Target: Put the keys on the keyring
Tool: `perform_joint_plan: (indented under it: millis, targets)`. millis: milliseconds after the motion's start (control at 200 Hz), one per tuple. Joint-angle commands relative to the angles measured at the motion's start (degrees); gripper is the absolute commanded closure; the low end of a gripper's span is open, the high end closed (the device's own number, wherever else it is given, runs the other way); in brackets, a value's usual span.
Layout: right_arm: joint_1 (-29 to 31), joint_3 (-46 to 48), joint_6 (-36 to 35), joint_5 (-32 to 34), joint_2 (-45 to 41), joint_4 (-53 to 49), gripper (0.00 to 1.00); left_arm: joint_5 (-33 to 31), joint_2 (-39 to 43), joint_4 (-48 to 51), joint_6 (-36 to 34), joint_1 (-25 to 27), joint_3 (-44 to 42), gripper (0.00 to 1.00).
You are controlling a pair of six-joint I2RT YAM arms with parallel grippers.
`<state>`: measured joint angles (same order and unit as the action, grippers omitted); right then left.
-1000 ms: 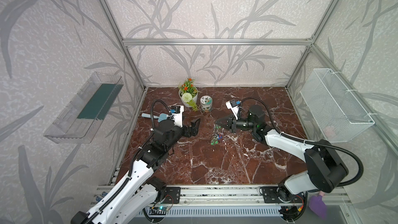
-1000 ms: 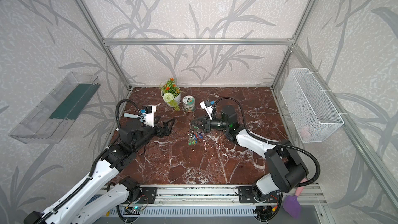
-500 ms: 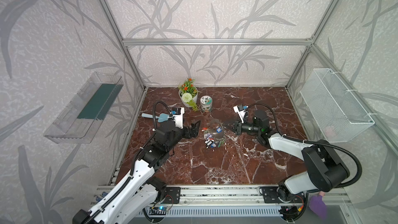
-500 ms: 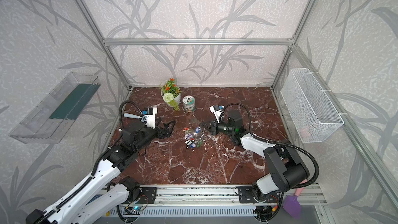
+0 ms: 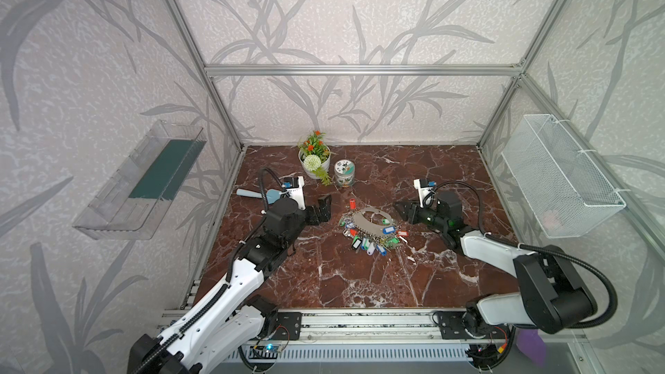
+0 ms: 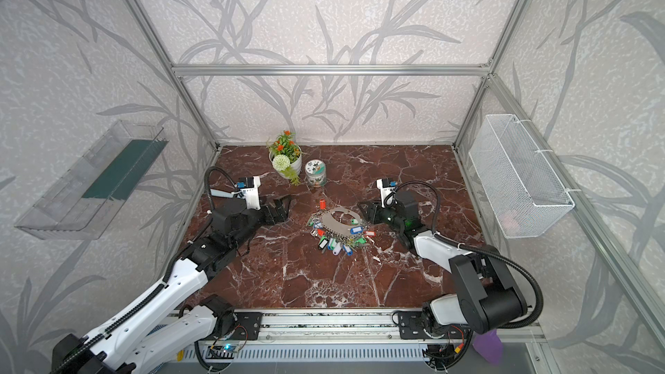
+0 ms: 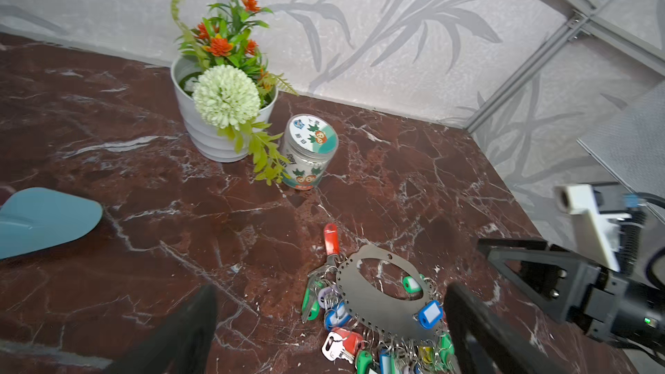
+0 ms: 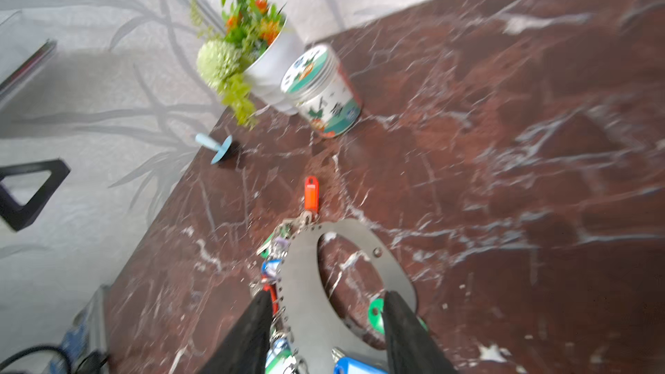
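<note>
Right wrist view: my right gripper (image 8: 327,295) has its jaws apart with nothing between them. Its two black fingers frame the keyring (image 8: 300,282), a flat grey oval metal plate with a large off-centre hole, lying flat on the red-brown marble table (image 5: 360,282). In both top views this gripper sits just beside the plate's right edge; whether it touches, I cannot tell. The keys (image 5: 370,241), small plastic tags in blue, green, red and white on metal split rings, bunch along the plate's near and left edges. One blue tag (image 5: 387,230) lies on the plate; one red tag (image 5: 352,204) points away from its far end. My left gripper (image 5: 322,210) stands left of the bunch, apart from it, jaws spread wide and empty. Near the back wall are a white pot of artificial flowers (image 5: 324,167) and a small printed jar (image 5: 343,173) just beside it. A pale blue handled tool (image 5: 248,193) lies by the left arm.
</note>
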<state>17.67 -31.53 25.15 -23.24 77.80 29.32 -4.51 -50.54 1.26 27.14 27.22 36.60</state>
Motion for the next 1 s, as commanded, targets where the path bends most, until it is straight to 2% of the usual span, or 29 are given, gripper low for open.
perform_joint_plan:
  millis: [0, 90, 115, 150, 155, 170, 235, 290, 310, 330, 380, 465, 570, 670, 730, 795, 845, 900, 995]
  targets:
    - [-0.4, -3.1, -3.0, 11.9, -5.4, -7.7, 0.36, -12.1, 0.0, -0.9, 1.7, -0.4, 0.0, 0.01]
    - [-0.4, -3.2, -4.6, 16.6, -9.5, -11.4, 0.24, -23.0, -0.3, -0.4, 2.2, -0.5, -1.5, 0.01]
    - [-0.4, -3.3, -5.7, 18.2, -10.9, -12.9, 0.09, -26.7, -0.8, 0.3, 2.2, -0.5, -1.6, 0.01]
    - [-0.4, -3.5, -5.7, 20.0, -11.8, -13.2, 0.09, -32.9, -1.6, 1.0, 1.1, -0.5, -1.7, 0.01]
    - [-0.4, -3.5, -5.7, 20.6, -12.1, -13.2, 0.04, -33.8, -1.8, 1.1, 1.0, -0.5, -1.8, 0.01]
    - [-0.4, -3.7, -5.7, 21.6, -12.5, -13.2, 0.02, -36.5, -2.3, 1.3, 0.5, -0.5, -1.9, 0.01]
    - [-0.9, -4.3, -5.7, 25.2, -14.0, -20.4, 0.02, -46.4, -4.7, -0.9, -2.9, -1.0, -3.1, 0.01]
    - [-1.1, -3.9, -5.7, 27.7, -16.0, -21.7, 0.02, -50.4, -6.7, -4.8, -7.1, -1.8, -4.0, 0.01]
    - [-1.1, -3.5, -5.7, 29.8, -17.1, -22.0, 0.02, -51.7, -7.3, -6.1, -8.4, -2.1, -4.2, 0.01]
    - [-1.1, -3.1, -9.1, 31.8, -17.9, -22.1, 0.01, -52.9, -7.9, -7.2, -9.4, -2.5, -4.3, 0.01]
    - [-1.4, -1.7, -9.8, 37.2, -19.9, -21.9, 0.01, -54.8, -9.1, -10.0, -11.7, -3.7, -4.8, 0.01]
    - [-2.7, 0.6, -11.2, 45.6, -20.2, -20.1, 0.01, -53.8, -10.7, -13.3, -13.2, -7.5, -6.8, 0.01]
    - [-4.3, 3.9, -13.2, 50.9, -18.0, -15.2, 0.01, -49.5, -13.9, -18.1, -12.4, -12.2, -9.9, 0.01]
    - [-5.6, 6.3, -12.5, 53.9, -14.2, -11.2, 0.01, -45.4, -20.4, -30.5, -16.7, -14.9, -13.4, 0.01]
    - [-5.9, 9.6, -13.5, 56.2, -11.4, -3.6, 0.01, -43.3, -25.2, -40.0, -19.6, -15.9, -15.5, 0.01]
    - [-7.1, 13.5, -14.7, 54.9, -8.3, 6.3, 0.01, -39.5, -30.5, -56.6, -26.1, -16.7, -18.8, 0.01]
    - [-8.5, 14.9, -16.6, 50.4, -5.5, 12.3, 0.01, -36.4, -33.8, -64.9, -27.9, -17.4, -20.0, 0.01]
    - [-9.9, 14.4, -20.0, 46.1, -1.6, 17.5, 0.01, -32.3, -36.9, -65.9, -26.8, -19.7, -19.7, 0.01]
    - [-11.0, 12.1, -23.1, 41.3, -0.7, 15.1, 0.01, -25.1, -35.9, -61.2, -26.9, -20.2, -19.0, 0.01]
